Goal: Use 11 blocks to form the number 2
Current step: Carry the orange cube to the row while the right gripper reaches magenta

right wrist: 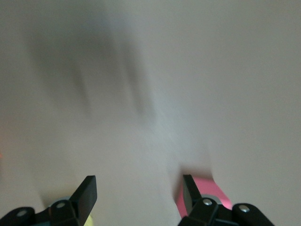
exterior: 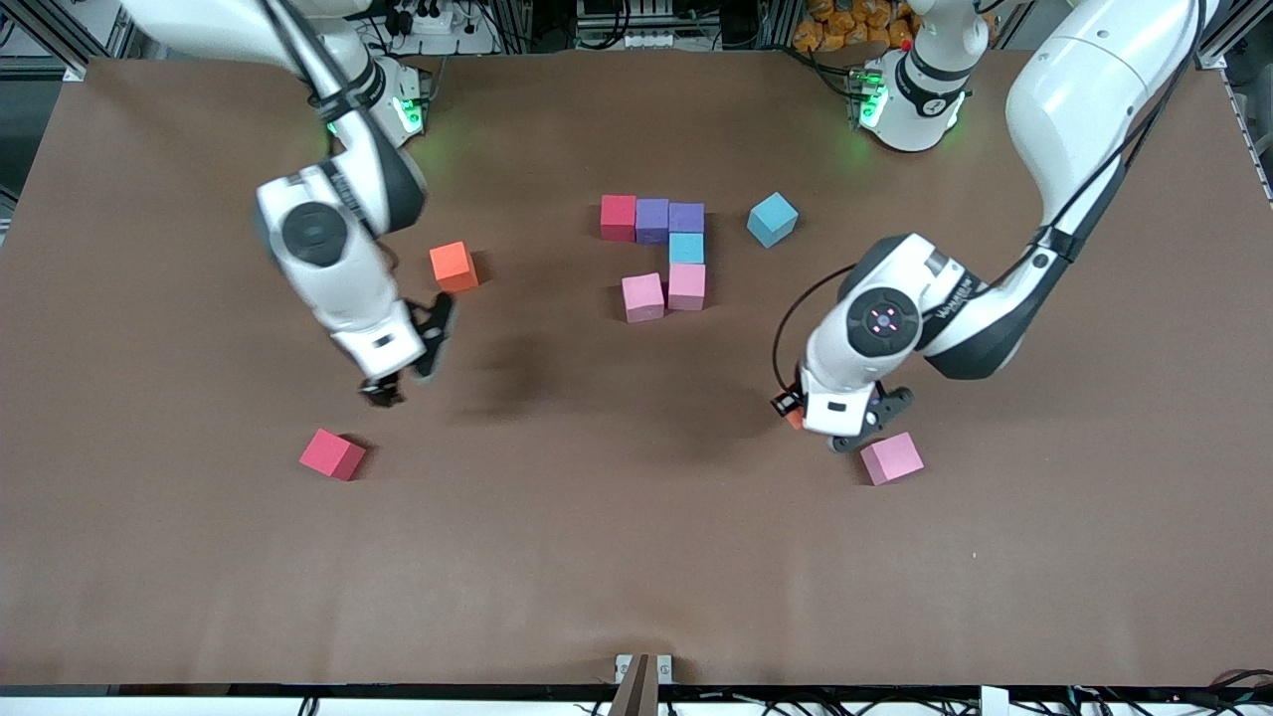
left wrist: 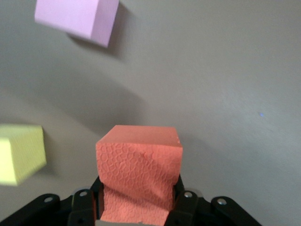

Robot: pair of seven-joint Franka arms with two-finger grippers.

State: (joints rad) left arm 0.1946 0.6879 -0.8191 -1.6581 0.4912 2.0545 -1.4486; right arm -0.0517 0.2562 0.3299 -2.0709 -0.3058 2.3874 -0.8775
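Note:
Six blocks lie joined mid-table: red (exterior: 617, 217), two purple (exterior: 651, 220) (exterior: 686, 217), light blue (exterior: 686, 248) and two pink (exterior: 686, 285) (exterior: 642, 296). My left gripper (exterior: 811, 428) (left wrist: 138, 193) is shut on an orange-red block (left wrist: 138, 165), low over the table beside a loose pink block (exterior: 891, 458) (left wrist: 77, 19). A yellow block (left wrist: 21, 153) lies close by, hidden under the arm in the front view. My right gripper (exterior: 383, 393) (right wrist: 138, 190) hangs open and empty over the table between an orange block (exterior: 454, 267) and a red block (exterior: 332, 454) (right wrist: 209, 193).
A teal cube (exterior: 772, 220) sits alone beside the joined blocks, toward the left arm's end. Both arm bases stand along the table's edge farthest from the front camera. Bare brown table (exterior: 597, 557) stretches across the part nearest that camera.

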